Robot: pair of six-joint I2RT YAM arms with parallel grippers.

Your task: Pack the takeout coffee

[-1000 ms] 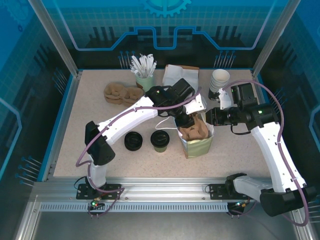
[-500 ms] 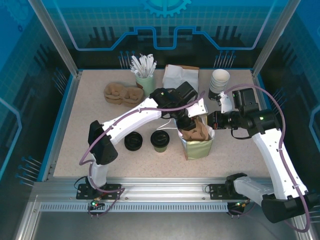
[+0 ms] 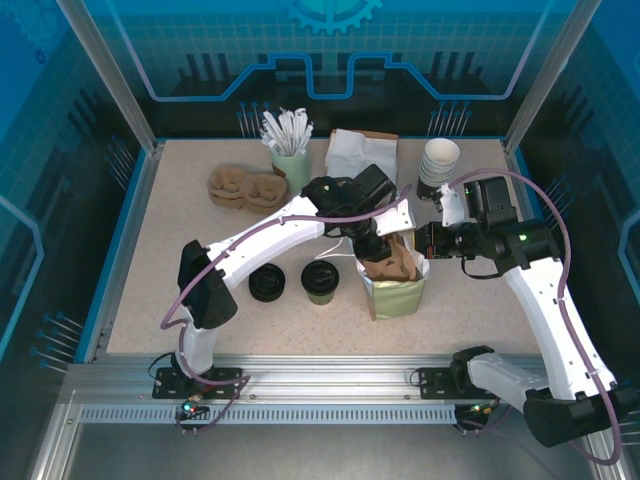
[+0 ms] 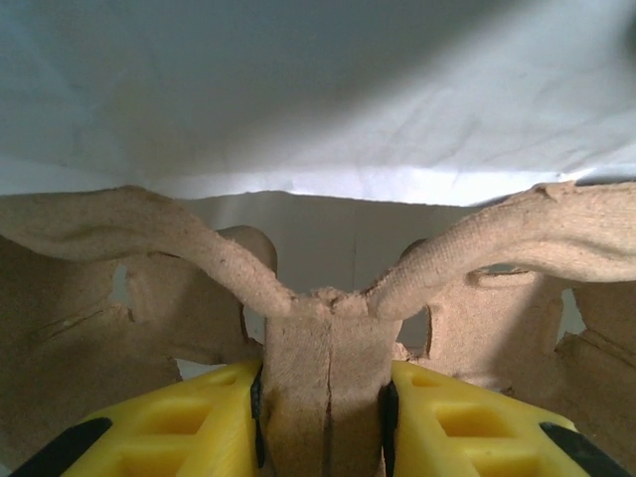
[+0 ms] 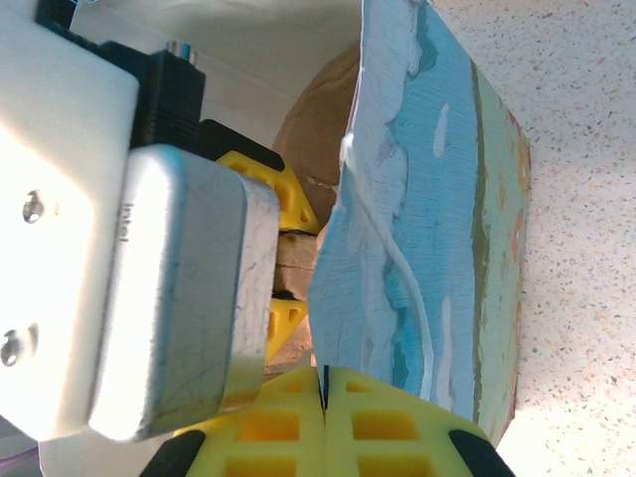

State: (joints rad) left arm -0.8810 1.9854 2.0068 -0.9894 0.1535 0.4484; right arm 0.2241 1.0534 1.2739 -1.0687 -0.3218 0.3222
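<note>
Takeout coffee [image 3: 320, 281] stands on the table [image 3: 180, 260] at lower centre of the top view, between the black lid pile [image 3: 267, 283] on its left and the paper bag [image 3: 396, 290] on its right. Left gripper [image 4: 323, 417] is clamped narrowly on the middle rib of a pulp cup carrier [image 4: 328, 338] inside the bag. Right gripper [image 5: 325, 397] pinches the bag's rim, fingers pressed together.

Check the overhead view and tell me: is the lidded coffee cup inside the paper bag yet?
No, the takeout coffee stands on the table, to the left of the paper bag.
</note>
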